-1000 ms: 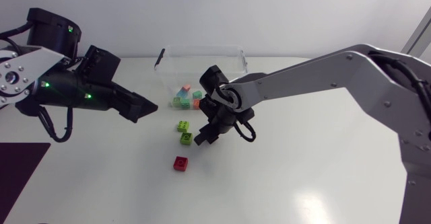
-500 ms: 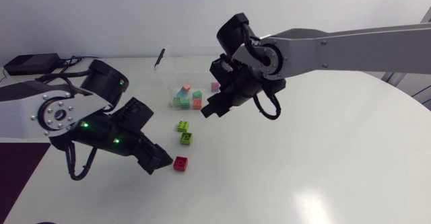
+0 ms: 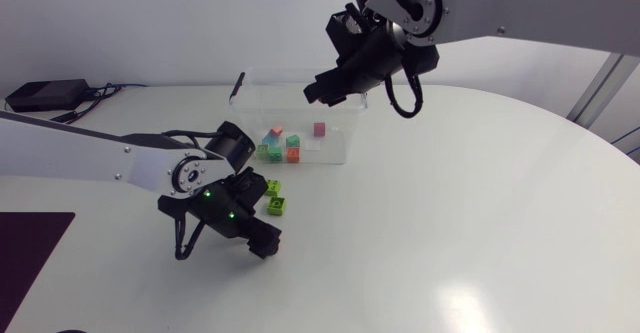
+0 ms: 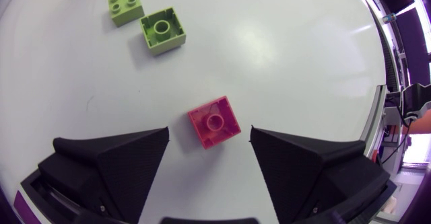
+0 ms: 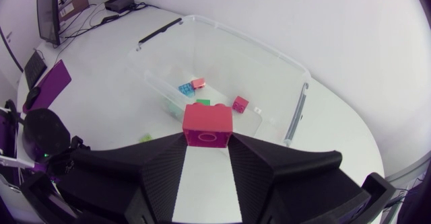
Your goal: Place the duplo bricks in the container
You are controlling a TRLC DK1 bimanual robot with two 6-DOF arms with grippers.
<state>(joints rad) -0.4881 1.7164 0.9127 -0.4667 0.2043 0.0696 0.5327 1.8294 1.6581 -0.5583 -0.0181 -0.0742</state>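
Since a second ago the left arm has swung in from the side and come down over the table [image 3: 480, 223], while the right arm has lifted off the table and gone up to the container [image 5: 269, 83].

The left claw [image 4: 209, 140] stands wide apart, low over the table. A red brick [image 4: 214, 121] lies hollow side up between its fingers, with a gap on each side, touching neither. Well ahead of the fingertips lie a studs-up green brick [image 4: 125, 5] and an upturned green brick [image 4: 162, 30], just beside each other. Bare tabletop runs past the red brick towards the table's curved edge, which is well off.

The right claw [image 5: 209, 140] is clamped on a second red brick [image 5: 207, 123], one finger on each side. It hangs above the container, near its front wall. Inside, a pink brick [image 5: 240, 104] lies apart from a blue brick [image 5: 186, 88], with bare floor between them.
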